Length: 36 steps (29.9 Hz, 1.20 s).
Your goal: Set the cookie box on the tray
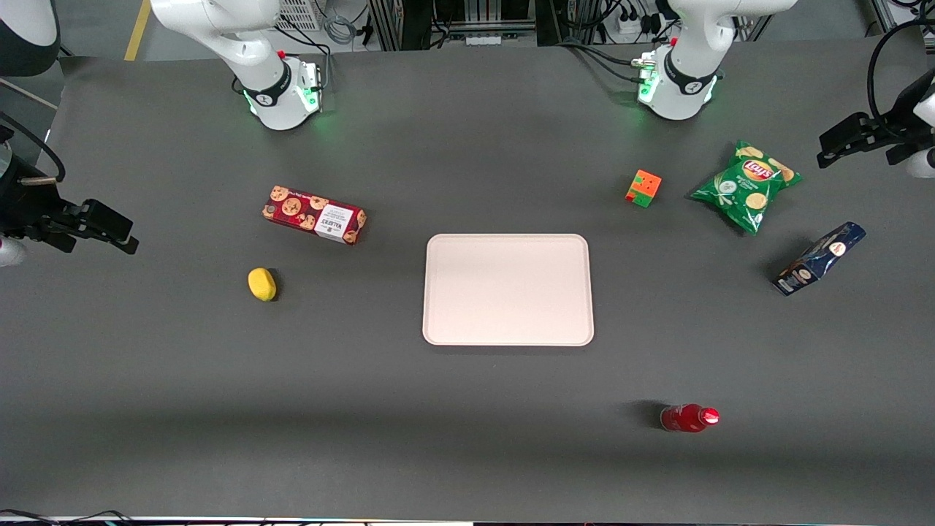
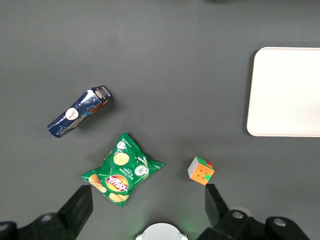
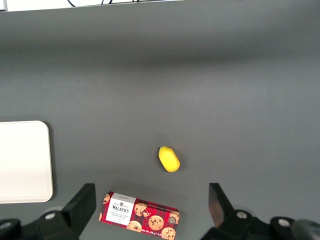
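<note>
We are looking down at a broad dark grey table (image 1: 467,409), and the biggest thing on it is the large flat pale pinkish-cream rectangular tray (image 1: 508,289) sitting bare at the centre of the front frame. Next in size is the crinkled green bag of crisps (image 1: 745,185) at the upper right, then the dark navy blue rectangular cookie box (image 1: 819,258) lying at the right edge of the frame, well apart from the tray, with its long axis running diagonally. Smaller still are the red cookie-printed carton (image 1: 315,214) at left centre, the red bottle (image 1: 689,418) at lower right, the orange-and-green puzzle cube (image 1: 643,188) and the yellow lemon-shaped object (image 1: 261,283).

Our left arm's claw (image 1: 851,140) is hovering at the upper right edge of the front frame, released and grasping nothing; the wrist camera is showing its fingers (image 2: 77,207) spread wide. The cookie box is lying nearer the front camera than the claw, past the crisp bag. We are judging that the coming move calls for turning the claw across the box's narrow width.
</note>
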Each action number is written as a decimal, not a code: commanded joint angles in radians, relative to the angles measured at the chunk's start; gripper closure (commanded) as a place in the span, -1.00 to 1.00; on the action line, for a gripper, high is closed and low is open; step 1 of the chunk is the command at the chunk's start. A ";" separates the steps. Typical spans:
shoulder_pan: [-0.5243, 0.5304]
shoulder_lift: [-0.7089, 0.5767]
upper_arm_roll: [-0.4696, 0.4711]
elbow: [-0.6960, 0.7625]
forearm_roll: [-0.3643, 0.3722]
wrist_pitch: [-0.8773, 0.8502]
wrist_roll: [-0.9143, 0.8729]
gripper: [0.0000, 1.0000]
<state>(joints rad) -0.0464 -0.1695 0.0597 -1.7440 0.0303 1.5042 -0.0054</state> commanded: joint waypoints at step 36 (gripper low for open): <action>-0.003 0.012 0.000 0.012 0.017 -0.007 0.002 -1.00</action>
<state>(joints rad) -0.0464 -0.1660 0.0597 -1.7440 0.0323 1.5040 -0.0049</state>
